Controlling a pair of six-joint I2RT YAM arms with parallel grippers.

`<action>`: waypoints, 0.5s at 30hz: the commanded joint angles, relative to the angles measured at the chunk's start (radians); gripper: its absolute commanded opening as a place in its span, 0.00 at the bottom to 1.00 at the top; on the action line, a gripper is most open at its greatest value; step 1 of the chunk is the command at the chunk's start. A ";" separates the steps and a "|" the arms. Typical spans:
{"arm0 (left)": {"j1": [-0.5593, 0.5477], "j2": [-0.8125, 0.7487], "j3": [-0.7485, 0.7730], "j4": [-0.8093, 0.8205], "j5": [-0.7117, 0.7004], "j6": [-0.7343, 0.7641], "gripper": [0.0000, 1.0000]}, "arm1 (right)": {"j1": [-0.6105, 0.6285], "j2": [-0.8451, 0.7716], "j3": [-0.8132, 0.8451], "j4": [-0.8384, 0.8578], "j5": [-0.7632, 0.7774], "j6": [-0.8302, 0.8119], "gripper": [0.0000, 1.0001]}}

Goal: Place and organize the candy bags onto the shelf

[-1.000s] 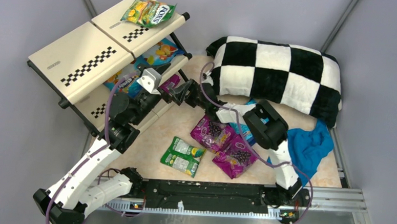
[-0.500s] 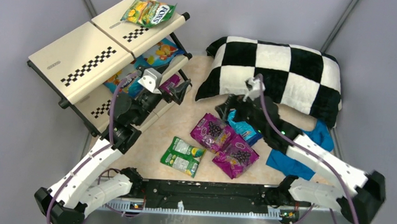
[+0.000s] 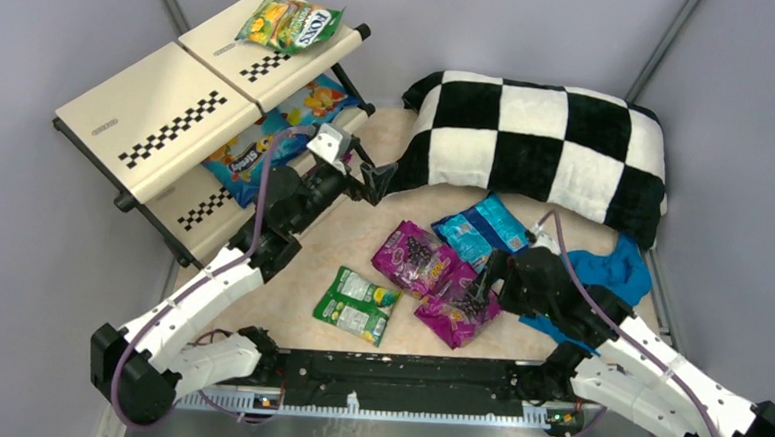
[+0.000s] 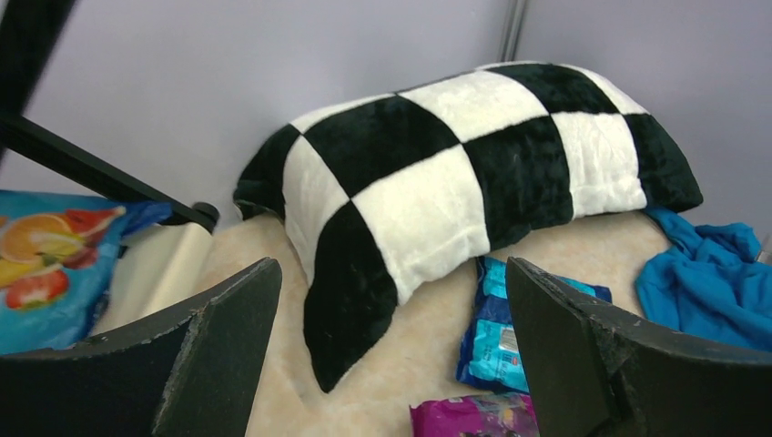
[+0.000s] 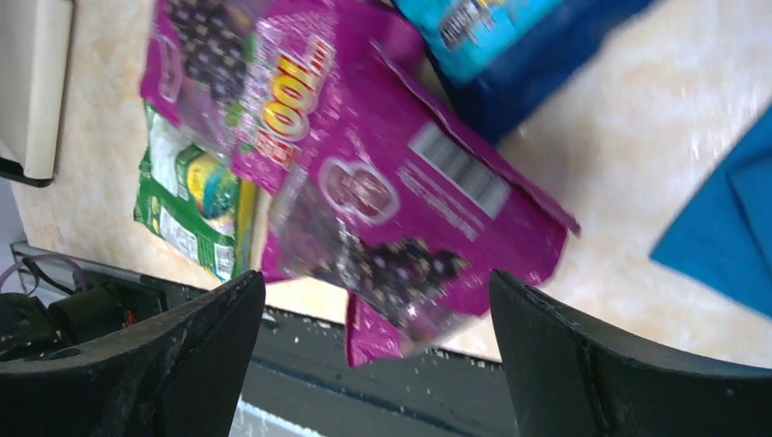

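Note:
The shelf (image 3: 168,117) stands at the back left. On its top tier lies a green-yellow FOX'S candy bag (image 3: 292,23), and a blue fruit-printed bag (image 3: 268,137) rests on the tier below. Two magenta grape bags (image 3: 416,258) (image 3: 456,307), a green-white bag (image 3: 356,304) and a blue bag (image 3: 483,229) lie on the mat. My left gripper (image 3: 375,181) is open and empty just off the shelf's right end, facing the pillow. My right gripper (image 5: 378,355) hangs open over the nearer magenta bag (image 5: 391,200), holding nothing.
A black-and-white checkered pillow (image 3: 537,146) fills the back right, its corner (image 4: 350,309) directly ahead of the left fingers (image 4: 218,337). A plain blue cloth (image 3: 606,275) lies crumpled at the right. The black base rail (image 3: 406,370) runs along the near edge.
My right arm has swung back from the shelf to the right over the magenta bags, its jaws widening. My left gripper has drawn away from the shelf toward the pillow.

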 commanded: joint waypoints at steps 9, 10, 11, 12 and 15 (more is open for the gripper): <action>-0.039 0.056 0.049 -0.002 0.016 -0.054 0.99 | -0.004 -0.210 -0.200 -0.004 0.012 0.310 0.79; -0.040 0.056 0.050 -0.003 0.012 -0.054 0.99 | -0.006 -0.219 -0.221 0.023 0.030 0.317 0.78; -0.042 0.056 0.050 -0.004 0.008 -0.053 0.99 | -0.006 -0.227 -0.243 0.042 0.051 0.334 0.77; -0.044 0.055 0.050 -0.006 0.003 -0.050 0.99 | -0.004 -0.236 -0.261 0.055 0.074 0.354 0.77; -0.050 0.057 0.050 -0.007 -0.008 -0.042 0.99 | -0.005 -0.241 -0.306 0.106 0.105 0.384 0.79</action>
